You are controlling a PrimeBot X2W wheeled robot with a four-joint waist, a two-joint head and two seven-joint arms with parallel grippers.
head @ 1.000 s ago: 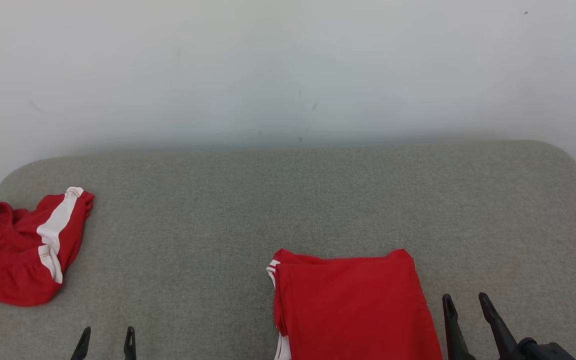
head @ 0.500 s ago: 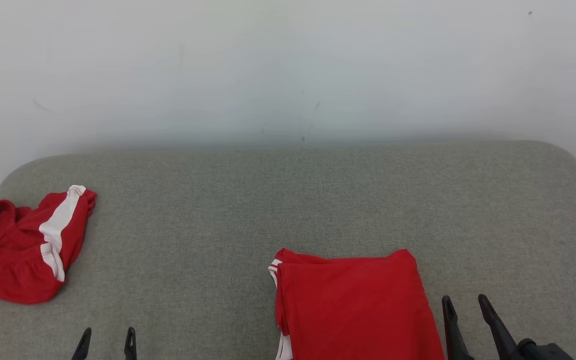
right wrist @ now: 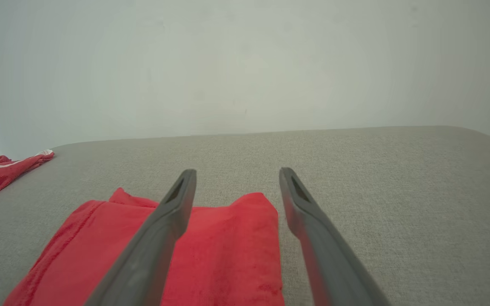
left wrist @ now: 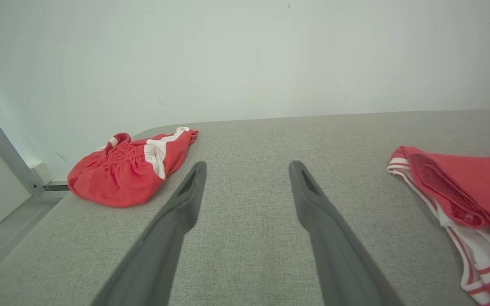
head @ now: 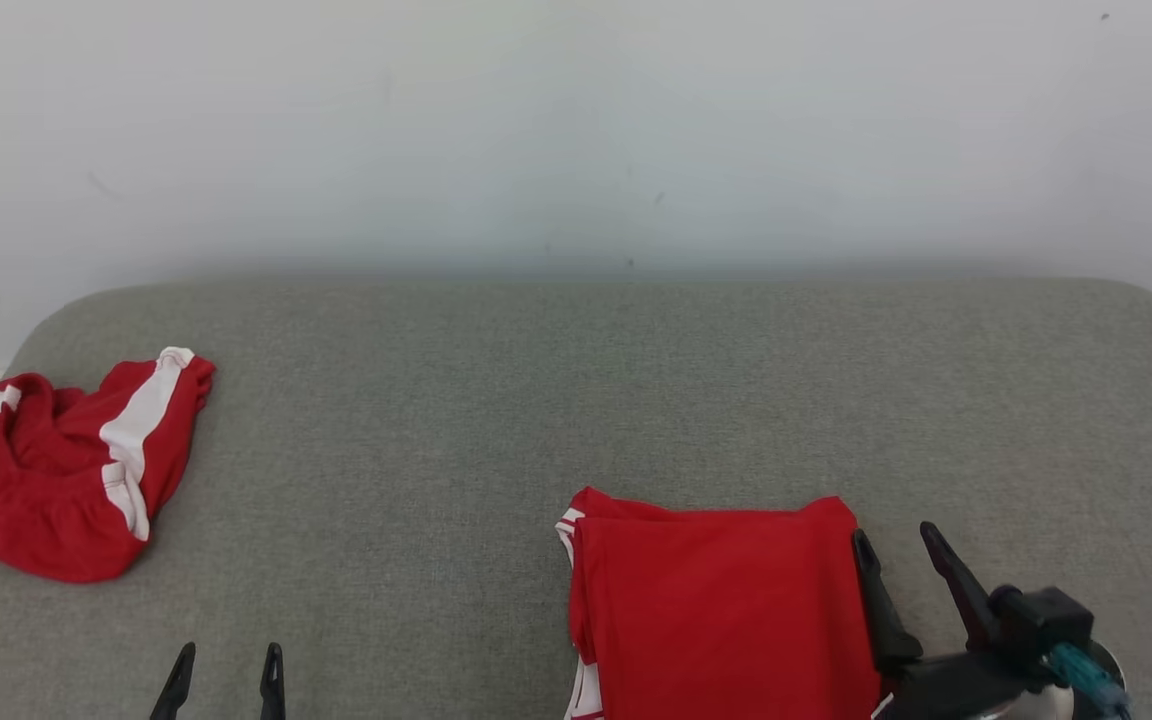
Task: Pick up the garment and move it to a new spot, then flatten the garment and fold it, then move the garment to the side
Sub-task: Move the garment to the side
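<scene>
A folded red garment with white trim lies flat at the near middle-right of the grey padded surface; it also shows in the left wrist view and the right wrist view. My right gripper stands open at the garment's right edge, its left finger over the cloth and its right finger over bare surface. My left gripper is open and empty at the near left, over bare surface. A second red garment with white stripes lies crumpled at the far left.
A white wall rises right behind the padded surface. The surface's corners are rounded, and the crumpled garment lies close to its left edge. A metal rail and floor lie beyond that edge. Open surface stretches behind and right of the folded garment.
The camera has shifted a little. My right gripper has moved left, from beside the folded garment to its right edge. The left gripper and both garments have stayed put.
</scene>
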